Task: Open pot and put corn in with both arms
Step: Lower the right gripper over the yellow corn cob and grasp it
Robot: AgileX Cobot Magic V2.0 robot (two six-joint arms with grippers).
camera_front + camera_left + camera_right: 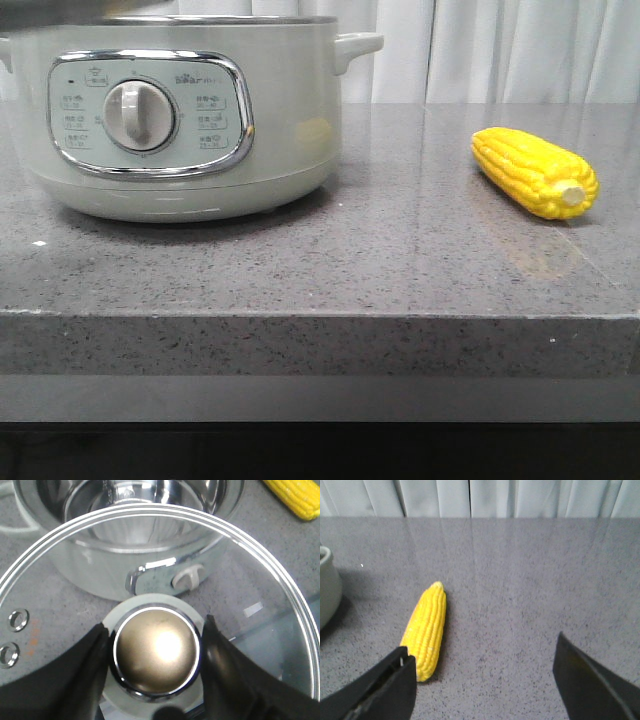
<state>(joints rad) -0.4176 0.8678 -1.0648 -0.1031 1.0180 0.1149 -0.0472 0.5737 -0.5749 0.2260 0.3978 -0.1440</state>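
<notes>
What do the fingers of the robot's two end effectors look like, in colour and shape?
Only the fingers show. The left end effector has black, matte fingers that broaden toward the wrist. The right end effector has black, flat, wedge-shaped fingers. No cables or markings are visible.

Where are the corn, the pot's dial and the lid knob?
corn (535, 171), front view, middle of the cob.
dial (139, 115), front view, centre of the white knob.
lid knob (155, 652), left wrist view, its brassy top.

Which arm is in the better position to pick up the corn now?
The right. Its open gripper hangs just above the corn, which lies free on the counter. The left gripper is shut on the lid knob, holding the lid above the open pot.
</notes>
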